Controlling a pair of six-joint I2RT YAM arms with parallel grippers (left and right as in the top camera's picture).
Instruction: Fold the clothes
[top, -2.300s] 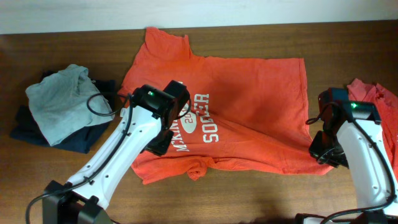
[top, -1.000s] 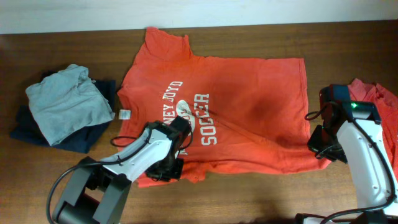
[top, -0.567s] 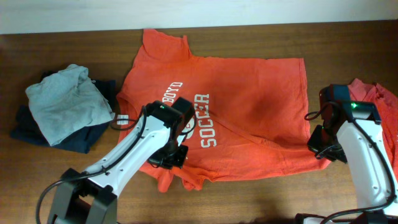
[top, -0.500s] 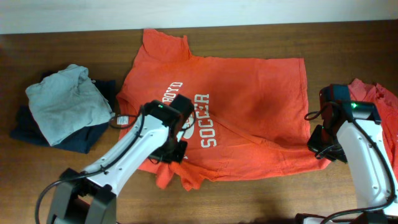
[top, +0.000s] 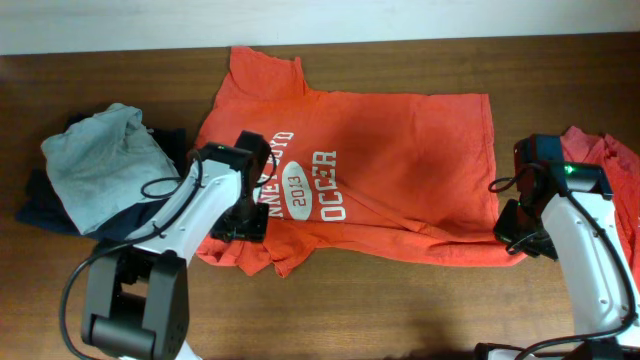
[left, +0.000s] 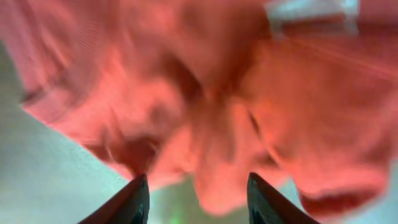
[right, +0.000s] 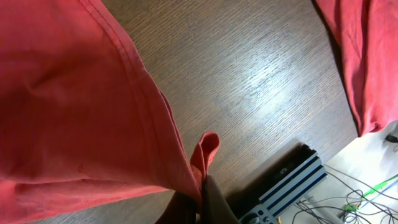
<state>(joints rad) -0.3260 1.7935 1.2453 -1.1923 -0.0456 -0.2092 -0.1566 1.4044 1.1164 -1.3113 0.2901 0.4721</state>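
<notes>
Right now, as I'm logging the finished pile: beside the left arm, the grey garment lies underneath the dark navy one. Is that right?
Not quite. The overhead view shows the grey garment lying on top of the dark navy one, not underneath it. The rest stands: the pile is on the left arm's side.

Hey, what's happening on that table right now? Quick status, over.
Left gripper open above bunched fabric. Right gripper shut on edge of orange shirt. Shirt spread, not yet folded. Grey pile left, red garment right, neither on it.
</notes>
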